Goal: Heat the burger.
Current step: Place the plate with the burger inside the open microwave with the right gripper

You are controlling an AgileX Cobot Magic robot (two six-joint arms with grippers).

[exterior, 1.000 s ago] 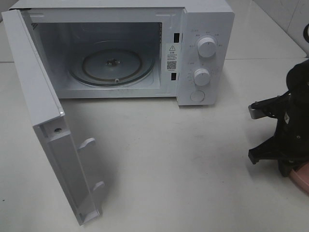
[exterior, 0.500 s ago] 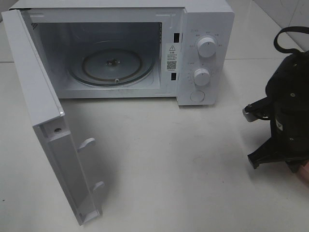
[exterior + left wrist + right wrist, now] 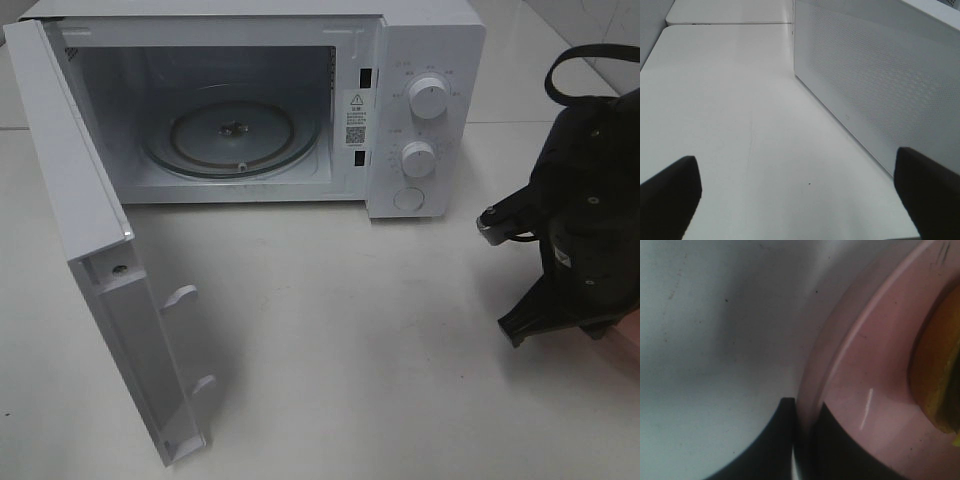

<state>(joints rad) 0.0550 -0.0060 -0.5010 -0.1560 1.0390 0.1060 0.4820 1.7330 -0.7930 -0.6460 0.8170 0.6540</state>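
My right gripper (image 3: 805,440) is clamped on the raised rim of the pink plate (image 3: 875,390), one finger on each side of the lip. The burger (image 3: 937,370) sits on that plate, just an orange curve at the edge of my wrist view. From the high camera it's hidden under the right arm, well apart from the microwave (image 3: 440,60). I judge the bun light and soft, easy to crush, so the stiff rim is the right place to hold. The plate looks smooth, though, and a one-sided grip may let it droop, so I want it level or the burger could slide. My left gripper (image 3: 800,200) hangs wide open, holding nothing, just above the surface (image 3: 350,330). The door (image 3: 90,250) is swung open, the glass turntable (image 3: 235,135) bare. As for writing, there's a warning label (image 3: 355,118) with a triangle and a square code, and markings around the dials (image 3: 430,98), all too small to read; no brand shows.
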